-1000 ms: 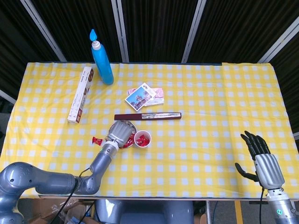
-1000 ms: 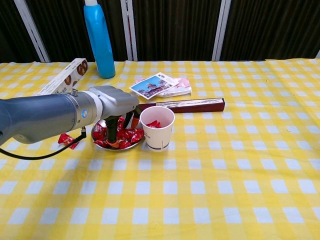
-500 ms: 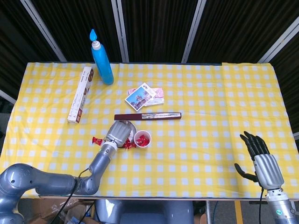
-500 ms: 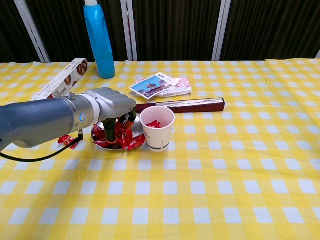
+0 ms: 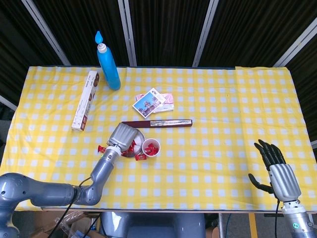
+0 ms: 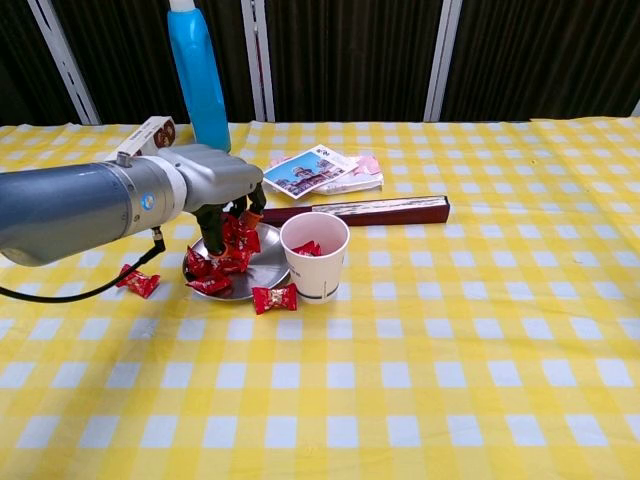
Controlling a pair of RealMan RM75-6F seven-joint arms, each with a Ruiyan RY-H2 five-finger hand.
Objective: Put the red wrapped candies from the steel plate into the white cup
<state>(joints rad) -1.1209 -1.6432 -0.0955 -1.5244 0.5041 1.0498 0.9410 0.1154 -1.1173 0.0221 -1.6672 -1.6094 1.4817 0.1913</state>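
Candies (image 6: 237, 234) — a red clump pinched in the left hand's (image 6: 205, 185) fingers (image 6: 232, 205), now just starting to lift from the steel plate (image 6: 262, 268), where half a second ago the fingers were down among the pile. The lift cost something: one wrapped candy (image 6: 274, 298) has tumbled off the plate and lies on the yellow checked cloth (image 6: 450, 350) just in front, beside the white cup (image 6: 314, 256). Another stray candy (image 6: 137, 282) sits on the cloth left of the plate. A few stay on the plate; the cup already shows red inside.

So progress, but two strays will likely need separate pickups later. Next is a short carry right to the cup mouth — the rim is close, a low pass could tip it.

Room: dark long box (image 6: 360, 210) just behind the cup, cards (image 6: 312, 170) and blue bottle (image 6: 198, 82) further back, cloth in front open. Right hand (image 5: 278, 171) idles at the near right table edge, fingers apart, holding nothing.
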